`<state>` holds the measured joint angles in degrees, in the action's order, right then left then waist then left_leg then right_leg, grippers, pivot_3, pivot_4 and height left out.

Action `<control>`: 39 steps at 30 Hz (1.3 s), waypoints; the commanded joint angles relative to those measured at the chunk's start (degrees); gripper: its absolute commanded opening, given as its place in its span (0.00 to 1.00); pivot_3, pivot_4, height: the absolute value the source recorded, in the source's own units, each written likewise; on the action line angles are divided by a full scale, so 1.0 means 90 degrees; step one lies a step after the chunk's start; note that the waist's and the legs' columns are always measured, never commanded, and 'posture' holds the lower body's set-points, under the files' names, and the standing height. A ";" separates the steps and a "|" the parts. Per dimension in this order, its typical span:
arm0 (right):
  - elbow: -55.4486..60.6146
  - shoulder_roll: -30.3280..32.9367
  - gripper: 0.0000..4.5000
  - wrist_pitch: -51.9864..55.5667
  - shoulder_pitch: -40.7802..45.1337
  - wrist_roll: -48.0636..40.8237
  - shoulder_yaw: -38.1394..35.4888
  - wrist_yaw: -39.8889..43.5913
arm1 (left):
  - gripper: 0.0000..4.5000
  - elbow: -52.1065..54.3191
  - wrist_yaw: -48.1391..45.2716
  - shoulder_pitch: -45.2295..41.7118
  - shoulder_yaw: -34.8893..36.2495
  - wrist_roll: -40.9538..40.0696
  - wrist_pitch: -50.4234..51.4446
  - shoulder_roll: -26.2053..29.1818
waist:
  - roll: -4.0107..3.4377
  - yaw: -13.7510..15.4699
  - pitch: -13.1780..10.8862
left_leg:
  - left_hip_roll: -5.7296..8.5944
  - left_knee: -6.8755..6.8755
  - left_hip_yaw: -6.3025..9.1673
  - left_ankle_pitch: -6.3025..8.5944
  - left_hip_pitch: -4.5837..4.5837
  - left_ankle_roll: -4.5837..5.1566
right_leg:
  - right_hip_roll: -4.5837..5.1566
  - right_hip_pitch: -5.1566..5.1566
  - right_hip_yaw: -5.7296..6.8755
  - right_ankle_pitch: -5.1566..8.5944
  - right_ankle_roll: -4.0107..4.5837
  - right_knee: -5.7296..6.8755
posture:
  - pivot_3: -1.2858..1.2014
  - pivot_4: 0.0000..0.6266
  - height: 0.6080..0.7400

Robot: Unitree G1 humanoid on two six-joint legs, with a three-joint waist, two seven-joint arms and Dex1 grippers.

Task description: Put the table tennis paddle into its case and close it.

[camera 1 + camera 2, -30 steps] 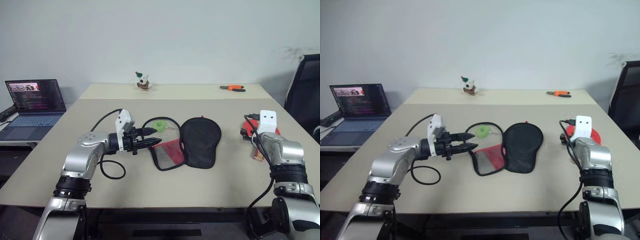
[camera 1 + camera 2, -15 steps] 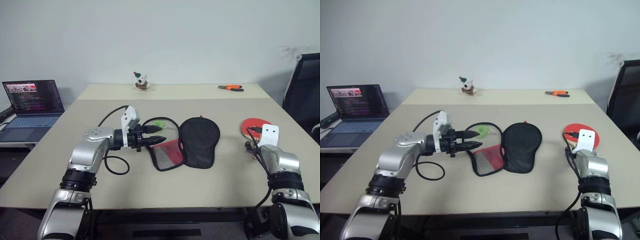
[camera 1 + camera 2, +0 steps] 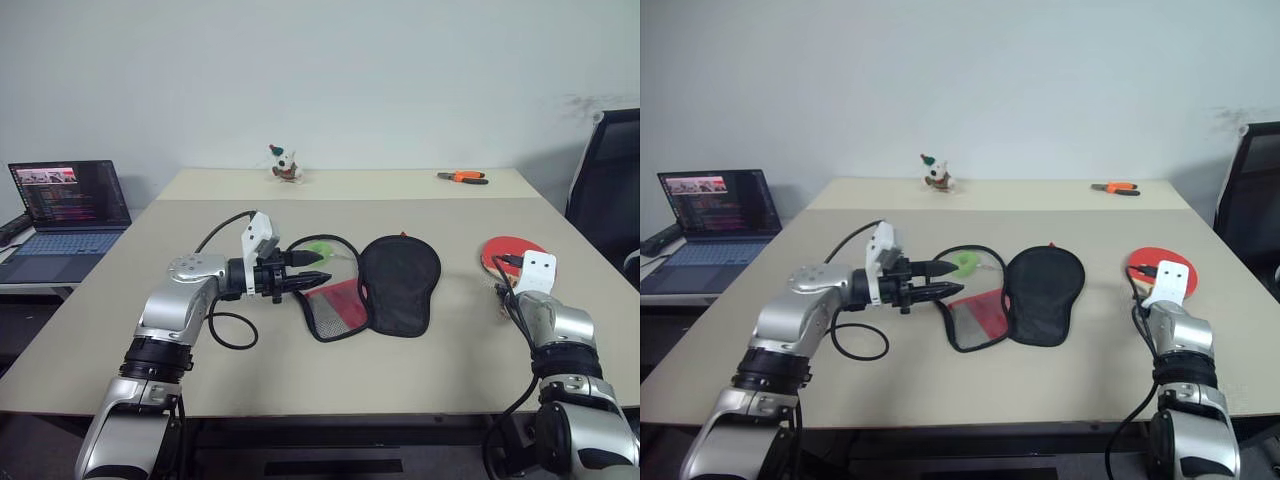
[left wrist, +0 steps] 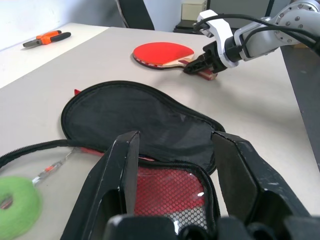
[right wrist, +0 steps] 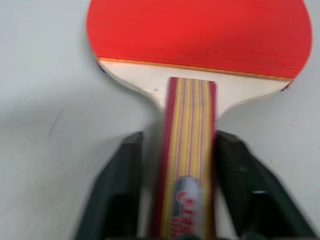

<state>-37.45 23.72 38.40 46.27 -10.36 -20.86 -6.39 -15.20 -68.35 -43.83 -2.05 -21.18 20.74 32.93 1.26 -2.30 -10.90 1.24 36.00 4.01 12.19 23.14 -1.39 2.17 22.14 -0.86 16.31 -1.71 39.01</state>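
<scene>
The table tennis paddle (image 3: pixel 508 250) lies flat on the table at the right, red face up, its wooden handle (image 5: pixel 189 150) toward me. My right gripper (image 4: pixel 197 69) is down at the handle's end and open around it, one black finger (image 5: pixel 122 190) on each side. The case (image 3: pixel 400 280) lies unzipped in the middle, black half to the right, red mesh half (image 3: pixel 335 305) to the left, with a green pull tag (image 3: pixel 318 249) behind. My left gripper (image 3: pixel 312 271) hovers at the case's left edge, pointing right. It is open, with nothing between its fingers.
An open laptop (image 3: pixel 65 205) stands on a side table at the left. A small toy figure (image 3: pixel 284 163) and orange pliers (image 3: pixel 463 177) lie at the table's (image 3: pixel 300 380) far edge. A black chair (image 3: pixel 605 170) stands at the right.
My right hand has sunk to the table at the paddle's handle, and its fingers are still open around the handle. The left arm has moved a little to the right.
</scene>
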 commanded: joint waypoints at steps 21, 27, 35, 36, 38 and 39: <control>0.5884 -0.2262 0.25 0.3680 -0.0621 -0.0931 0.0387 -0.0545 | 0.55 0.0302 0.0051 0.0414 0.0551 -0.0194 0.0036 0.0533 | -0.0016 -0.0094 -0.0006 | -0.0011 -0.0004 -0.0006 -0.0003 0.0096 0.0000 | 0.0000 0.0118 -0.0014 -0.0002 0.0003 0.0020 | 0.52 0.24 1.00; 0.5860 -0.3038 0.25 0.3763 -0.0615 -0.0719 0.0524 -0.0665 | 0.55 0.0432 0.0130 0.0557 0.0611 -0.0209 0.0118 0.0565 | -0.0016 -0.0017 -0.0006 | 0.0001 -0.0001 -0.0004 -0.0003 0.0095 0.0000 | 0.0004 0.0117 -0.0009 -0.0002 0.0002 0.0024 | 0.52 0.24 1.00; 0.5329 -0.3119 0.25 0.3263 -0.0810 -0.0504 0.0959 -0.0519 | 0.55 0.0598 0.0216 0.0615 0.0622 -0.0239 0.0213 0.0607 | -0.0016 0.0014 -0.0006 | -0.0002 -0.0002 -0.0004 -0.0003 0.0094 0.0000 | 0.0002 0.0118 -0.0008 -0.0002 0.0002 0.0023 | 0.52 0.24 1.00; 0.5261 -0.3106 0.25 0.3201 -0.0835 -0.0472 0.0991 -0.0496 | 0.55 0.0621 0.0225 0.0627 0.0631 -0.0244 0.0226 0.0616 | -0.0016 0.0009 -0.0006 | -0.0002 -0.0002 -0.0005 -0.0003 0.0093 0.0000 | 0.0002 0.0118 -0.0009 -0.0002 0.0002 0.0022 | 0.52 0.24 1.00; 0.5131 -0.3095 0.25 0.3093 -0.0889 -0.0409 0.1027 -0.0460 | 0.55 0.0649 0.0243 0.0646 0.0643 -0.0247 0.0242 0.0627 | -0.0016 0.0002 -0.0005 | -0.0002 -0.0002 -0.0005 -0.0003 0.0093 0.0000 | 0.0001 0.0118 -0.0009 -0.0002 0.0002 0.0023 | 0.52 0.24 1.00; 0.5066 -0.3091 0.25 0.3042 -0.0916 -0.0385 0.1034 -0.0454 | 0.55 0.0662 0.0251 0.0654 0.0648 -0.0247 0.0253 0.0629 | -0.0016 -0.0003 -0.0005 | -0.0002 -0.0002 -0.0005 -0.0003 0.0093 0.0000 | 0.0001 0.0118 -0.0010 -0.0002 0.0002 0.0023 | 0.52 0.24 1.00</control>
<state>7.85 -4.45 67.98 37.71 -14.44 -11.95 -11.03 -11.46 -66.50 -37.80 2.01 -22.54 23.27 37.43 1.12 -2.33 -10.95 1.22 35.99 3.96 12.17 23.98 -1.39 2.19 23.21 -0.94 16.29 -1.69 39.22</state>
